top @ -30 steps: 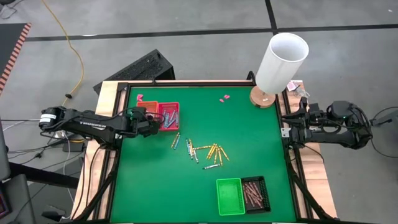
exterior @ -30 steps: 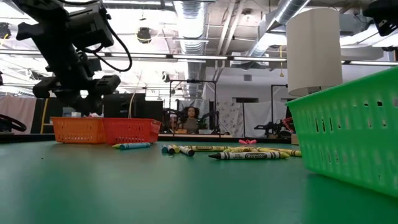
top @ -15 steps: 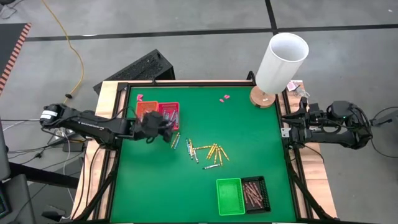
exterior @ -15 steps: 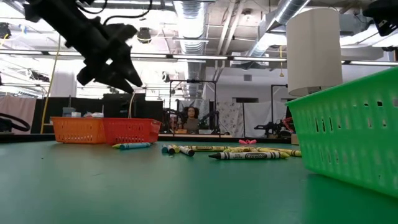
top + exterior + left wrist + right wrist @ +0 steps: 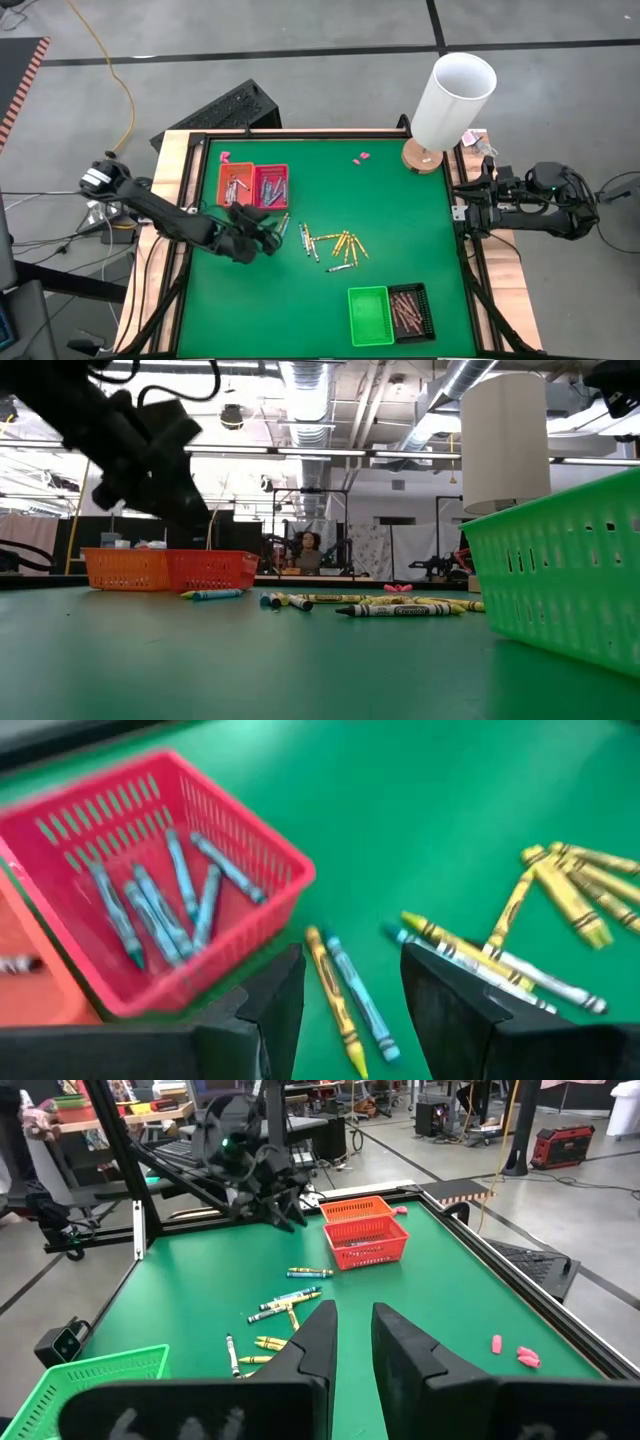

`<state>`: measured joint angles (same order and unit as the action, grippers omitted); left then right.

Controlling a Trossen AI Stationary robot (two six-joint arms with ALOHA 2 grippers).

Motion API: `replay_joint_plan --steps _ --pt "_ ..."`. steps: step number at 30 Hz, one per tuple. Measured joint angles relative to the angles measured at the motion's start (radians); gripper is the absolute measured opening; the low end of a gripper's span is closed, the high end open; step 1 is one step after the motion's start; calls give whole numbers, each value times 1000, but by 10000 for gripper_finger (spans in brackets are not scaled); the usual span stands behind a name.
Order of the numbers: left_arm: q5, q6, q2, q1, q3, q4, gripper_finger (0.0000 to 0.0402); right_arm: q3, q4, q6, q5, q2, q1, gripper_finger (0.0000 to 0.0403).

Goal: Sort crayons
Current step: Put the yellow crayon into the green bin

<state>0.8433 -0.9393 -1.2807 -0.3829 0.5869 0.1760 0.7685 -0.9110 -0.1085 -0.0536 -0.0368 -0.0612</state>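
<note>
Left gripper [image 5: 262, 238]: fingers apart and empty, hanging above the mat beside the red tray [image 5: 271, 186], likely lining up on a yellow and blue pair [image 5: 345, 995] below it
Crayons [image 5: 330, 245]: loose at mid-table; blue ones fill the red tray, brown-red ones the black tray [image 5: 411, 311], so colours get separate bins
Right gripper [image 5: 350, 1342]: parked off the table's right edge, fingers slightly parted, holding nothing
Around: green tray [image 5: 369, 314] looks empty; white cylinder [image 5: 453, 99] and pink scraps [image 5: 361, 157] sit at the far side, obstructing nothing

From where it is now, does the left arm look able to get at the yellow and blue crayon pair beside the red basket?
Probably yes: the left hand hangs open just above the yellow and blue crayon pair, with bare green mat around them and the red basket off to one side.
</note>
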Motion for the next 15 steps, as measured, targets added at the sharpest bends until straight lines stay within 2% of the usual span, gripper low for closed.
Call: replay_joint_plan --steps 5,15 --pt "34 -112 -139 -18 17 -16 155 0 0 0 0 0 0 68" --pt "51 -193 -376 -19 97 -18 155 0 0 0 0 0 0 68"
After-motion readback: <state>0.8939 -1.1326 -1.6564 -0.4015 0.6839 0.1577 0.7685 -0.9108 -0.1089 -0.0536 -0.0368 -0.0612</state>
